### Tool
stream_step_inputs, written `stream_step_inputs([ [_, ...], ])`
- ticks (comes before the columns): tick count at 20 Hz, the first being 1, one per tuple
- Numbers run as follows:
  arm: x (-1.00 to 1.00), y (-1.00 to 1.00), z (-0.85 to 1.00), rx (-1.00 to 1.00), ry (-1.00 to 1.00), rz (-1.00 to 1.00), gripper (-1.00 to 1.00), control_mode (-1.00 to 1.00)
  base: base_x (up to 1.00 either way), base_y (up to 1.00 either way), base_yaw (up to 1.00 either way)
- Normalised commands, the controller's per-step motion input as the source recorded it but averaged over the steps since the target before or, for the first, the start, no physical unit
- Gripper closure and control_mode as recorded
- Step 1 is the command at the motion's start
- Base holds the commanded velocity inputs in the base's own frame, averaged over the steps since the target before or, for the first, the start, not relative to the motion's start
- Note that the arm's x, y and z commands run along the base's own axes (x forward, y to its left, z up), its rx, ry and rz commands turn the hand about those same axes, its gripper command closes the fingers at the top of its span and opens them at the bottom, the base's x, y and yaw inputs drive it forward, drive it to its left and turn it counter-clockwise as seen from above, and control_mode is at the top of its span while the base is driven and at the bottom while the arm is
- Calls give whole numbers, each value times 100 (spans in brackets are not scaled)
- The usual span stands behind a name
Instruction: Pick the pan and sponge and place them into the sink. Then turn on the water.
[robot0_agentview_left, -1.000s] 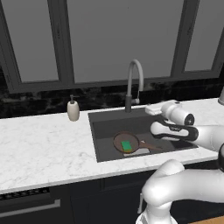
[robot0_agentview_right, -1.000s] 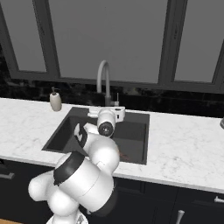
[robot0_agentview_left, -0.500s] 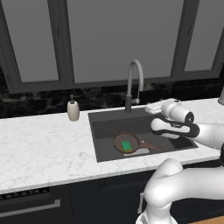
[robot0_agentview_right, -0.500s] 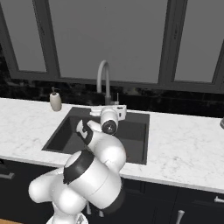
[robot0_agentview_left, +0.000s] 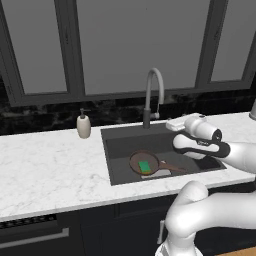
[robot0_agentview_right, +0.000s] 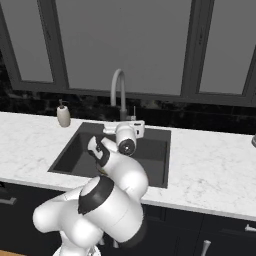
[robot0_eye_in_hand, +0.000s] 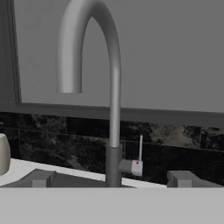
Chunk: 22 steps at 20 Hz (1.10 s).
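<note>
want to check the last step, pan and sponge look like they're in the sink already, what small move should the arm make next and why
Probably ease the open gripper forward to the faucet and its thin upright lever. The pan lies in the sink with the sponge on it, and no water runs, so turning the faucet on is what remains.

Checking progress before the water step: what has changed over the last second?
The arm has swung its hand toward the faucet; the open gripper now faces the faucet base and its small side lever, holding nothing. The pan with the sponge on it stayed put in the sink. No water runs.
</note>
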Motion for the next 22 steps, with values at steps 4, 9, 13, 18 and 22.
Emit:
stream_step_inputs([
  [4, 0, 0, -4, 0, 0, 2, -100, -100, 0, 0, 0],
  [9, 0, 0, -5, 0, 0, 2, -100, -100, 0, 0, 0],
  [13, 0, 0, -9, 0, 0, 2, -100, -100, 0, 0, 0],
  [18, 0, 0, -9, 0, 0, 2, -100, -100, 0, 0, 0],
  [22, 7, 0, -4, 0, 0, 0, -100, -100, 0, 0, 0],
])
